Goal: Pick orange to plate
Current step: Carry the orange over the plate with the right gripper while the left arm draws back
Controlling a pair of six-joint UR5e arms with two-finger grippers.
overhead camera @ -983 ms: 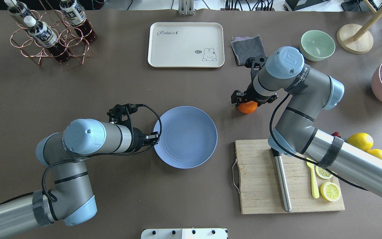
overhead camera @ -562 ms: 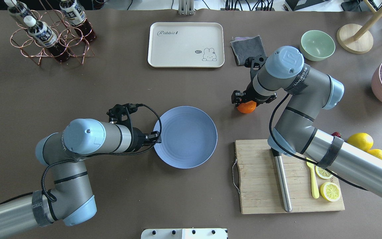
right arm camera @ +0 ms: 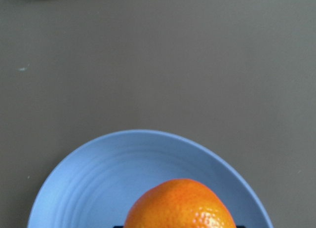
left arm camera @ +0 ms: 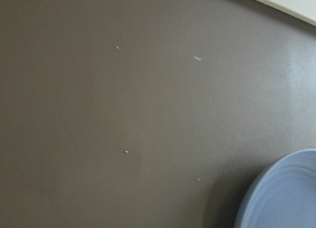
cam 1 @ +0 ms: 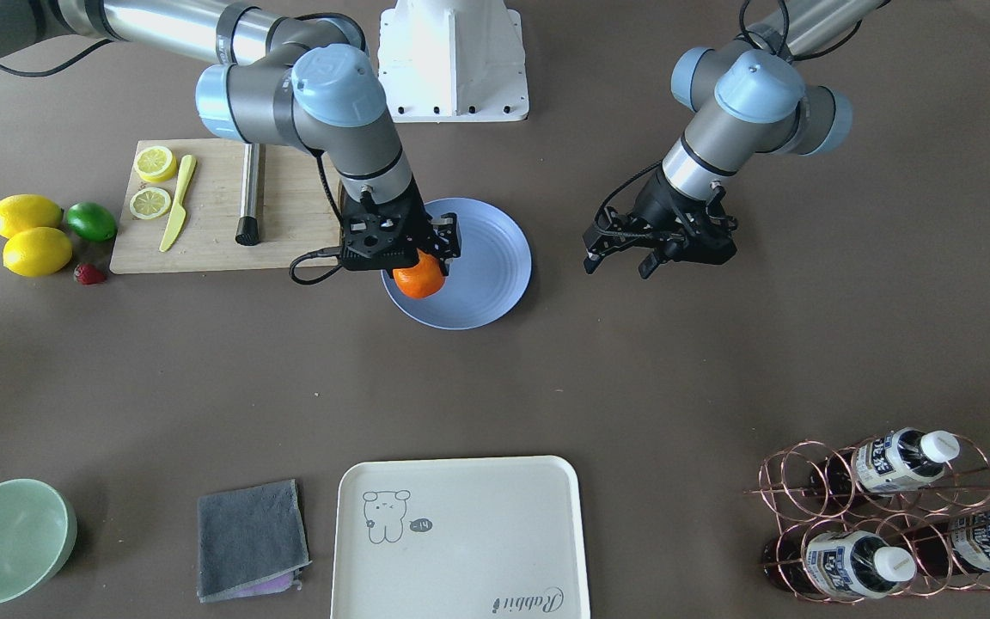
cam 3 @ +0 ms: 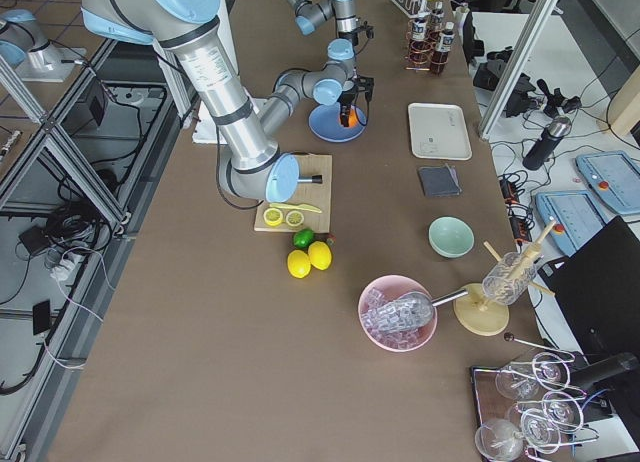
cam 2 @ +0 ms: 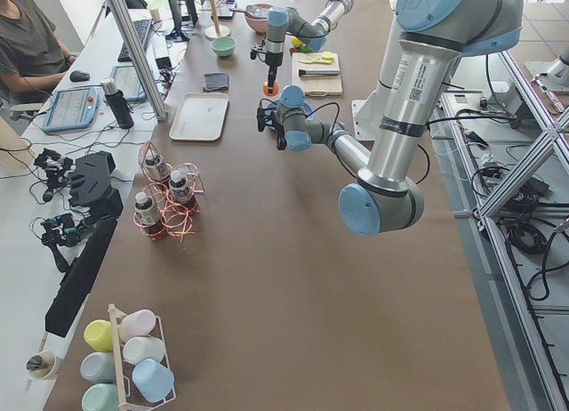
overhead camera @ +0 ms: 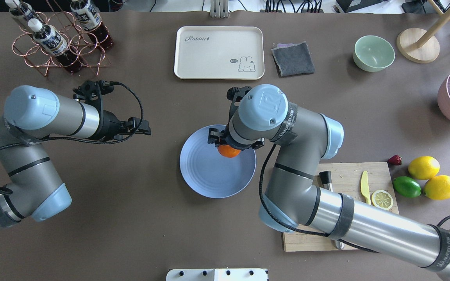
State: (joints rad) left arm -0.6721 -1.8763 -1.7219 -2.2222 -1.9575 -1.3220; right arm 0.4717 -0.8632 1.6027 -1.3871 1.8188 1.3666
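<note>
The orange is held in my right gripper, which is shut on it, over the far part of the periwinkle-blue plate. In the front-facing view the orange hangs under the right gripper above the plate. The right wrist view shows the orange low in the frame with the plate beneath it. My left gripper stands open and holds nothing, well to the left of the plate and apart from it. The left wrist view catches only the plate's rim.
A bamboo cutting board with a yellow knife and a lemon slice lies right of the plate. Beyond it are two lemons, a lime and a strawberry. Cream tray, grey cloth, mint bowl and bottle rack line the far side.
My right arm has carried the orange leftward from the table beside the board to above the plate. My left gripper has drawn back from the plate's left rim, up and to the left.
</note>
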